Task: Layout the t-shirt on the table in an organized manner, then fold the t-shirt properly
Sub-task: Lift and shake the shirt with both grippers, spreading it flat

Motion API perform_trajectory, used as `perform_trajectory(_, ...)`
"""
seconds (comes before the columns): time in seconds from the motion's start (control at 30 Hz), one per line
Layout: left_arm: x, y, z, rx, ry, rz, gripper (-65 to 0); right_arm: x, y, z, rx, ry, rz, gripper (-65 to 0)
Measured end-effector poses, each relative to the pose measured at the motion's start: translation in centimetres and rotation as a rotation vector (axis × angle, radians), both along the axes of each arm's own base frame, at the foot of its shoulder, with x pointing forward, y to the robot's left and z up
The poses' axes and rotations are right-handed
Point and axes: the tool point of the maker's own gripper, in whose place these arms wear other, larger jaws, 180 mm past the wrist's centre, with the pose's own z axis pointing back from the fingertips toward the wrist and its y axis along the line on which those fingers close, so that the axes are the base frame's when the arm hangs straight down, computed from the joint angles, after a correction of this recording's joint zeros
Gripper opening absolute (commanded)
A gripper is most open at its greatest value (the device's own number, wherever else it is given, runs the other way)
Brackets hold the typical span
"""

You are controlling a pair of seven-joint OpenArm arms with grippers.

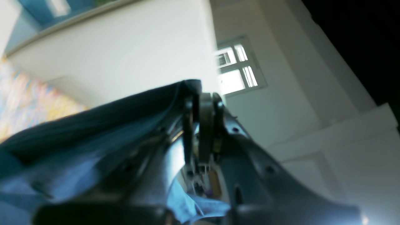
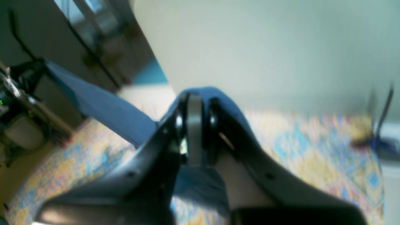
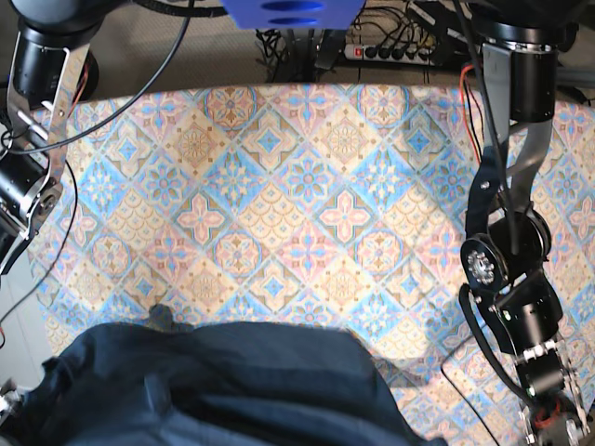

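Fabric of the t-shirt [image 3: 223, 381] hangs bunched over the counter's [image 3: 307, 186] near edge, pinched in both the left end effector [image 1: 203, 97] and right end effector [image 2: 195, 103]. Uneven tension risks one hem slipping free, dropping it crumpled.

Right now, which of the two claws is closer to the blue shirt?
Neither: both touch it. The left gripper and the right gripper are each shut on the t-shirt.

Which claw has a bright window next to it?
The left claw, pinching the t-shirt: the window shines beside it. The right claw has the table behind it.
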Motion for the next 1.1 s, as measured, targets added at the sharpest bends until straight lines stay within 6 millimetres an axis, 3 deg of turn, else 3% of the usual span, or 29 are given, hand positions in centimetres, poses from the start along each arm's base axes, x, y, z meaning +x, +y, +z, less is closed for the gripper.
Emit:
perform_trajectory(0.03,-0.2,0.1,1.3,0.016,-0.045,0.001,-65.0,0.0,0.0,0.4,0.001,-0.008,0.001,-64.2)
perform_trajectory(0.1,-0.8,-0.4,1.9,0.032,-0.081,-0.039,-65.0,-0.1,-0.1,0.0,-0.004,0.001,-0.001,-64.2)
perform_trajectory(0.23,-2.1,1.2,-1.6,0.053,-0.019,-0.105,-65.0,-0.7,0.5,-1.9,-0.108,0.093,0.018,-64.2)
perform_trajectory(0.33,-4.6,3.7,-7.0,0.045,0.022,-0.100,-65.0,-2.1,1.1,-3.8,-0.116,0.078,0.036,-64.2)
perform_trajectory(0.47,-9.0,6.7,-16.7,0.079,0.184,-0.087,-65.0,-5.4,2.5,-13.5,-0.177,0.291,0.087,-64.2)
perform_trajectory(0.53,-11.3,7.0,-20.2,0.069,0.224,-0.091,-65.0,-7.2,4.0,-16.6,-0.152,0.328,0.139,-64.2)
perform_trajectory(0.77,-20.3,7.7,-28.2,0.156,0.349,-0.069,-65.0,-13.5,5.2,-23.9,-0.228,0.491,0.191,-64.3)
perform_trajectory(0.97,-25.4,7.3,-31.4,0.238,0.427,-0.083,-65.0,-15.6,6.1,-25.0,-0.256,0.513,0.222,-64.3)
perform_trajectory(1.1,-29.4,7.6,-35.8,0.242,0.566,-0.087,-65.0,-19.0,4.7,-28.6,-0.254,0.634,0.195,-64.0)
